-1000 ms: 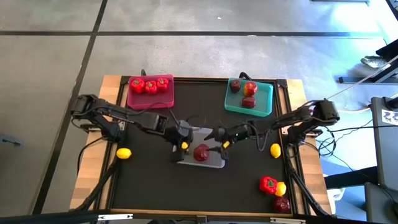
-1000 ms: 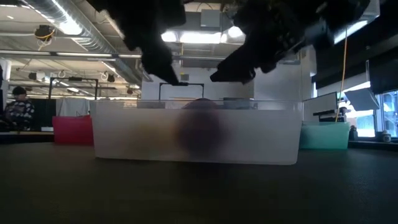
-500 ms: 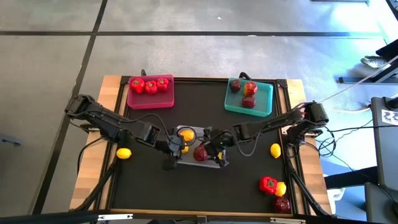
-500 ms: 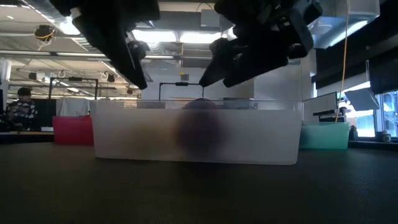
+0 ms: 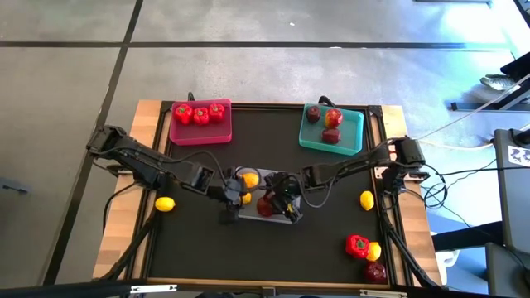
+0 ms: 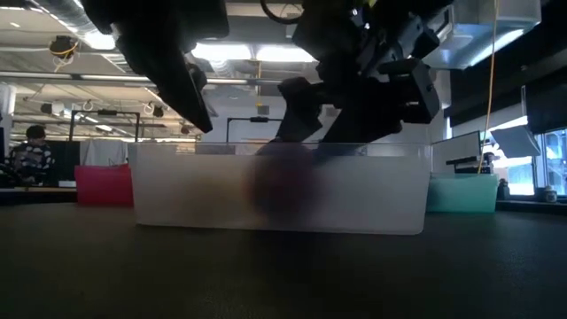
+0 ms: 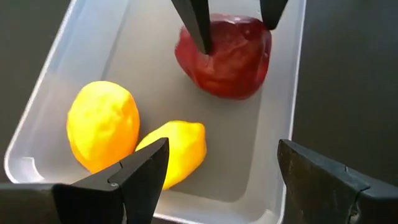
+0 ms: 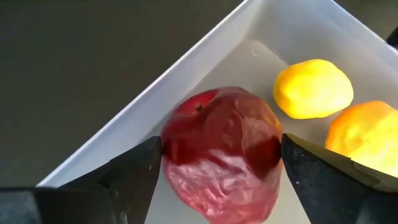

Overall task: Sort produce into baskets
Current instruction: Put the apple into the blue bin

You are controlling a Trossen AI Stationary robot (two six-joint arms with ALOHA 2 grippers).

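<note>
At the middle of your table sat the translucent grey-white tray (image 5: 263, 204), holding two lemons (image 7: 102, 126) and one dark red apple (image 8: 221, 158). Your right gripper (image 8: 217, 171) had its fingers closed against that apple on both sides. Your left gripper (image 7: 214, 171) hung over the tray's left end, fingers apart and empty. Far left, the pink tray (image 5: 199, 122) held three peppers (image 5: 200, 113); far right, the teal tray (image 5: 331, 129) held apples. Loose produce lay near right, and a lemon (image 5: 165, 204) left.
</note>
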